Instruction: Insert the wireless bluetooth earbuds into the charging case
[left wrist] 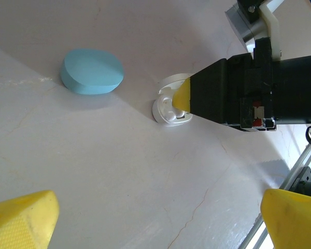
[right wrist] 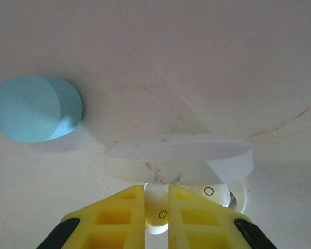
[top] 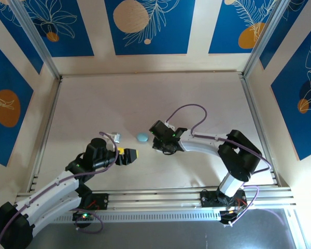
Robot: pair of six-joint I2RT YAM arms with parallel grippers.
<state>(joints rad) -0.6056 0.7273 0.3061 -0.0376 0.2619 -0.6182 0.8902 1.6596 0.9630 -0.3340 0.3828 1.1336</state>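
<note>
A white charging case (right wrist: 179, 158) lies open on the table, its lid standing up. My right gripper (right wrist: 156, 207) hangs right over the case's base, shut on a white earbud (right wrist: 158, 212) between its yellow fingers. A second white earbud (right wrist: 210, 191) sits in the base beside it. In the left wrist view the white case (left wrist: 168, 104) shows under the right gripper's fingertip (left wrist: 182, 96). A closed pale blue case (top: 142, 137) lies just left of it. My left gripper (top: 130, 155) is open well above the table, short of both cases, with nothing between its fingers (left wrist: 20, 220).
The pale blue case (left wrist: 92, 71) sits a short way from the white case. The right arm's black body (left wrist: 259, 88) reaches in from the right. A metal rail (top: 160, 199) runs along the table's near edge, and walls frame the other sides.
</note>
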